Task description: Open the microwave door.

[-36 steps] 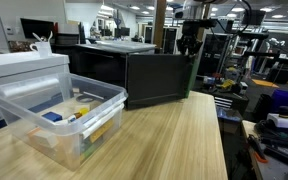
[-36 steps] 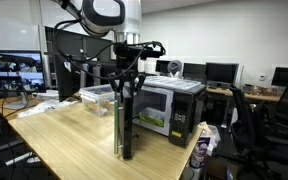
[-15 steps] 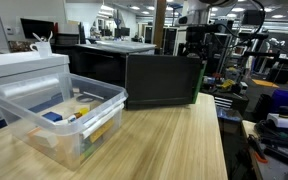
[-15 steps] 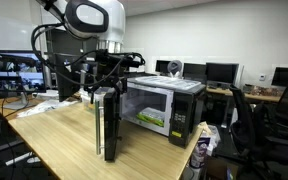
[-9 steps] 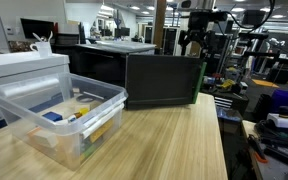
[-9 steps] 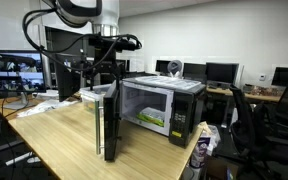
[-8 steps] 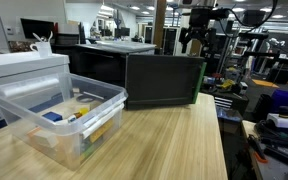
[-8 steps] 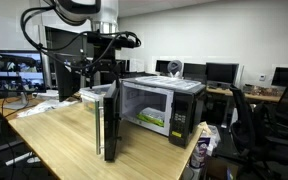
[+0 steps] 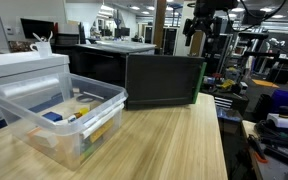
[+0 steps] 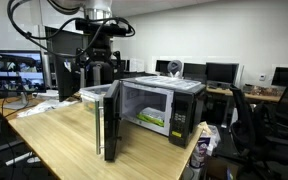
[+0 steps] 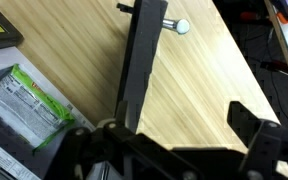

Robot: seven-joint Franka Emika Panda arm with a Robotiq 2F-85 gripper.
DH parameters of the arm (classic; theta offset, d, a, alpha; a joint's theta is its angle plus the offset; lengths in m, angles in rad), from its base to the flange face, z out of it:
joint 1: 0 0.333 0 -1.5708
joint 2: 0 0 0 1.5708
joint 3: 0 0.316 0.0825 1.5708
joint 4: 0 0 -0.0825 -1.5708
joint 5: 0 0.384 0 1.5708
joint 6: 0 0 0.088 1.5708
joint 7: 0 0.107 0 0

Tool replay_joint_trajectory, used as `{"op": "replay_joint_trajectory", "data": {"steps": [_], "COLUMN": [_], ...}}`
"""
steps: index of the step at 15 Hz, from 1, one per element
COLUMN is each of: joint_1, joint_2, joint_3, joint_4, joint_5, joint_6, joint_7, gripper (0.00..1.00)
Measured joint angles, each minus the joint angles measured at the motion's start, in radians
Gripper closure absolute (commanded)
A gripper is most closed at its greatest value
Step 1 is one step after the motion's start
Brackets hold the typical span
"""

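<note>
Up high with the gripper (image 10: pixel 99 72), well clear of the wooden table (image 10: pixel 49 135) and touching nothing. Down through the wrist view: fingers (image 11: pixel 252 128) spread wide apart, nothing between them, poised over the top edge of the microwave door (image 11: pixel 139 65). Swung right out and standing upright, roughly square to the front of the microwave (image 10: pixel 174 100), with the clear plastic bin (image 9: pixel 54 112) near its outer face. Broadside and glossy black in an exterior view, a thin slab edge-on from the wrist. Inside the bared cavity, a green-and-white packet (image 10: pixel 152 121). Pale wood grain right across the tabletop, plus the small round end of the metal handle near the door's far end. Just beside the bin, a white box-shaped appliance (image 9: pixel 19 68). All around, an open-plan lab: rows of ceiling lights (image 9: pixel 114 10), monitors (image 10: pixel 222 72) along the back, a black office chair (image 10: pixel 246 118) off the table's end.
</note>
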Motion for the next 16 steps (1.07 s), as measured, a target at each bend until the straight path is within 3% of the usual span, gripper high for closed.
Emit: {"op": "replay_joint_trajectory", "data": {"steps": [16], "joint_1": [0.0], "joint_2": [0.073], "joint_3": [-0.038], "joint_4": [-0.004], "joint_5": [0.0], "joint_6": [0.011], "joint_7": [0.024], "gripper": [0.0]}}
